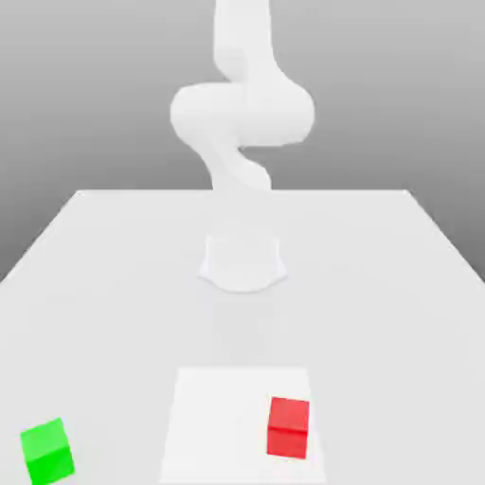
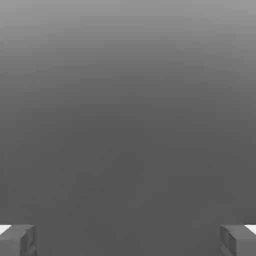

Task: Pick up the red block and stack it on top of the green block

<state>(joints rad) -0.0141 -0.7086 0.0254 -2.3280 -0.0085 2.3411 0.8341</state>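
Note:
The red block stands on the white table near its front edge, toward the exterior view's right. The green block rests at the front corner on the exterior view's left, well apart from the red one. The white arm rises from its base at mid-table and bends upward past the top of the picture. In the hand view my gripper is open: its two grey fingertips stand far apart with nothing between them, facing a plain grey background.
A slightly brighter white square patch lies on the table under and beside the red block. The table's side edges run back on both sides, and its far edge lies behind the arm's base.

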